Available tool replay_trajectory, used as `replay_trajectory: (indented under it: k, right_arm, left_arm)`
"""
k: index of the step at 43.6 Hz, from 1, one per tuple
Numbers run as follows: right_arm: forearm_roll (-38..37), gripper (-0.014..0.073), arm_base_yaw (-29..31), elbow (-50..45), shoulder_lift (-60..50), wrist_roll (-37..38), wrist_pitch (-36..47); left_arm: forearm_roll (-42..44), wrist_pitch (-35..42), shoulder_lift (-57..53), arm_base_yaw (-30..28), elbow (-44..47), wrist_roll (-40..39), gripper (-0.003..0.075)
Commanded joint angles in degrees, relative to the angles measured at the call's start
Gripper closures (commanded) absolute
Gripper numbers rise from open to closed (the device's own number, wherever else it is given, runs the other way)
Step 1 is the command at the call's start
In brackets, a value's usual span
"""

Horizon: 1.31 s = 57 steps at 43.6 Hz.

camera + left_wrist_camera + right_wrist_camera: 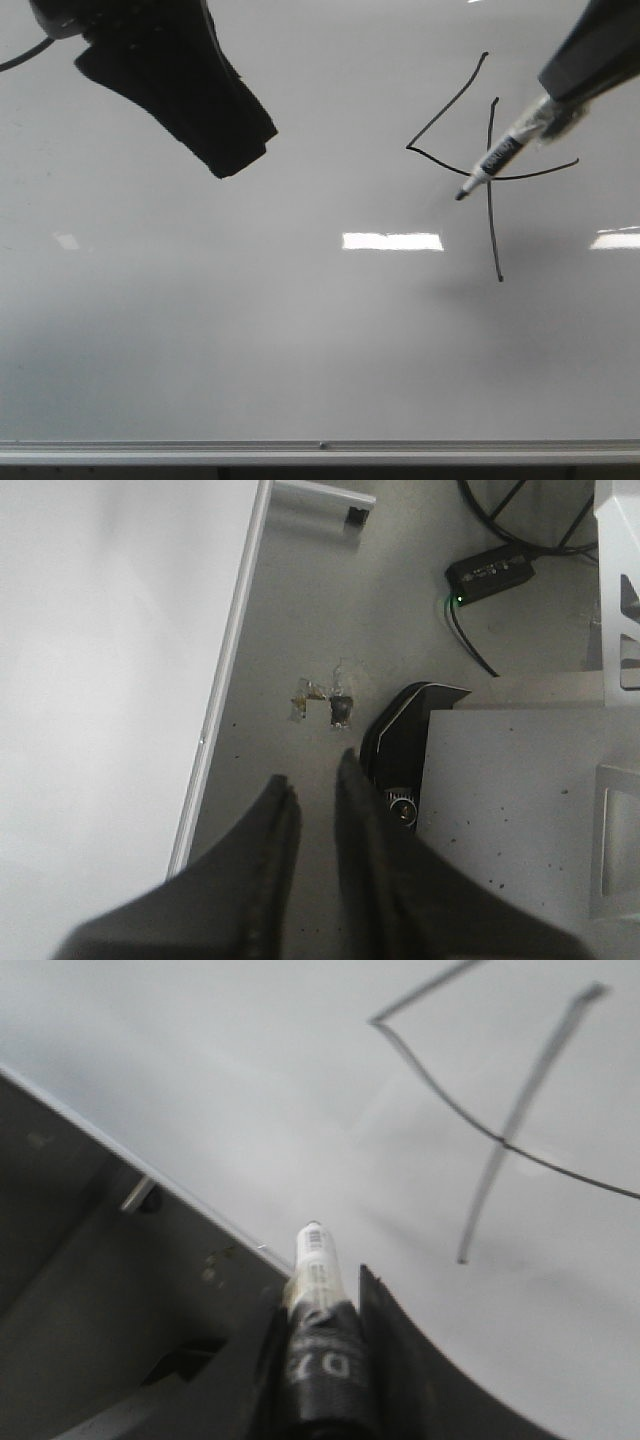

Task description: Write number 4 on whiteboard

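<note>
The whiteboard (250, 330) fills the front view. On its right part is the number 4 (492, 230) in thin black lines: a slanted stroke, a curved crossbar and a long vertical stroke. My right gripper (560, 100) comes in from the upper right, shut on a black-and-white marker (505, 150). The marker's tip points just left of the vertical stroke; I cannot tell whether it touches the board. The right wrist view shows the marker (318, 1260) clamped in the right gripper (322, 1280), with the 4 (503, 1143) beyond. My left gripper (180, 80) hovers at the upper left, open and empty.
A silver frame edge (320, 452) runs along the board's near side. In the left wrist view the left gripper (315, 780) hangs past the board's edge (225, 670) over a grey floor, with a black adapter (490, 570), cables and a grey block (520, 810).
</note>
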<state>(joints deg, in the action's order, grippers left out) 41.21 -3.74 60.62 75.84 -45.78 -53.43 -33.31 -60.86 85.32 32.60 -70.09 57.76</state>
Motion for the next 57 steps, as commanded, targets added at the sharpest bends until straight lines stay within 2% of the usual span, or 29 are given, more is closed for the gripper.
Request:
replay_trajectory:
  k: [1, 4, 6, 14, 19, 28, 36, 44, 49, 51, 53, 57]
  right_arm:
    - [1.71, 0.0654, -3.86, 4.16, -1.77, -1.47, -5.52]
    - [1.76, 0.0654, -7.91, 5.27, -1.77, -1.59, -5.96]
    - [1.76, 0.0654, -10.34, 5.88, -1.77, -1.88, -5.71]
    - [2.84, 0.0654, -17.2, 6.55, -1.77, -2.2, -2.29]
    - [6.3, 0.0654, -18.57, 6.66, -1.77, -3.03, -1.07]
    - [13.14, 0.0654, -18.57, 6.72, -1.77, -6.26, -3.98]
    - [13.54, 0.0654, -18.57, 6.72, -1.77, -6.26, -4.48]
    - [13.36, 0.0654, -18.57, 6.72, -1.77, -6.26, -4.76]
    - [13.37, 0.0651, -18.57, 6.72, -1.77, -6.26, -4.43]
    - [13.37, 0.0642, -18.57, 6.72, -1.77, -6.26, -4.02]
    - [13.37, 0.0607, -18.57, 6.72, -1.77, -6.26, -3.47]
    - [13.37, 0.0478, -18.57, 6.72, -1.77, -6.26, -2.34]
  left_arm:
    - [-3.74, 2.67, -2.25, 0.17, -1.7, -0.08, 0.033]
    - [-4.44, 3.79, -2.25, 0.17, -1.7, 0.06, 0.017]
    - [-5.44, 4.48, -2.25, 0.17, -1.7, 0.06, 0.0127]
    - [-9.47, 4.24, -2.25, 0.17, -1.7, 4.51, 0.0152]
    - [-12.18, 2.5, -2.25, 0.17, -1.7, 7.02, 0.0199]
    - [-12.06, 2.42, -2.25, 0.17, -1.7, 7.02, 0.0283]
    - [-11.81, 2.42, -2.25, 0.17, -1.7, 7.02, 0.0382]
    - [-10.54, 2.27, -2.25, 0.17, -1.7, 7.02, 0.0549]
    - [-10.3, 1.86, -2.25, 0.17, -1.7, 7.02, 0.0692]
    - [-10.24, 1.63, -2.25, 0.17, -1.7, 7.17, 0.0738]
    - [-10.17, 1.38, -2.25, 0.17, -1.7, 7.17, 0.0741]
    - [-9.71, 1.23, -2.25, 0.17, -1.7, 7.17, 0.0741]
